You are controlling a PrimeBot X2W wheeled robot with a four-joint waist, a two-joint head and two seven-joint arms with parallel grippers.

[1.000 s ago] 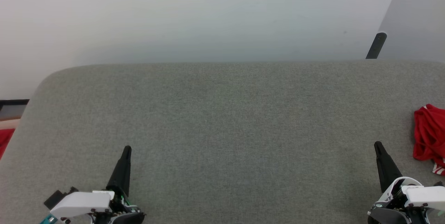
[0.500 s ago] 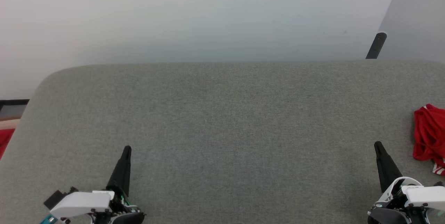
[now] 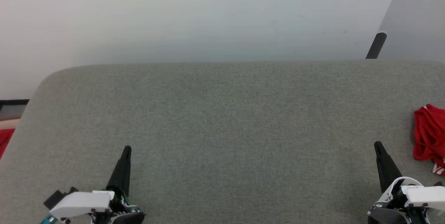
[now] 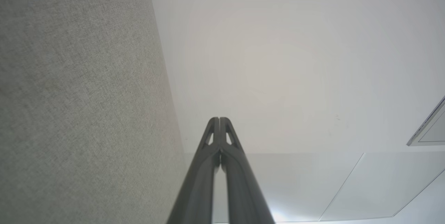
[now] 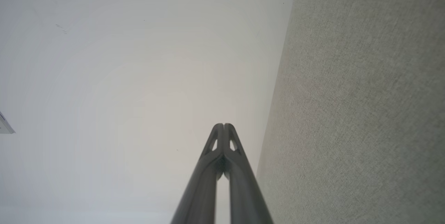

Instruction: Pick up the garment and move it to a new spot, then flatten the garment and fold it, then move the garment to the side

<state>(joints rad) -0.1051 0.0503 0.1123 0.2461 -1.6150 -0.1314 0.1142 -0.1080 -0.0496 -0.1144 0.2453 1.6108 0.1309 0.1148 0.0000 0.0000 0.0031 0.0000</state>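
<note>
Lying crumpled: garment [image 3: 429, 133], right edge of grey fabric surface [image 3: 222, 112]
Left gripper [image 3: 127, 148]: fingers pressed together, empty
Right gripper [image 3: 377, 144]: fingers pressed together, empty
Housing print [image 3: 412, 188]: unreadable

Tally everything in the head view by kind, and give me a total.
Dark two-fingered grippers: 2, left gripper and right gripper, both shut.
Crumpled red garment with red-white striped trim: 1.
Grey fabric-covered table: 1.
Slim black post behind the table: 1.
Cropped red patch past the table's left edge, unidentifiable: 1.
Total: 6.
</note>
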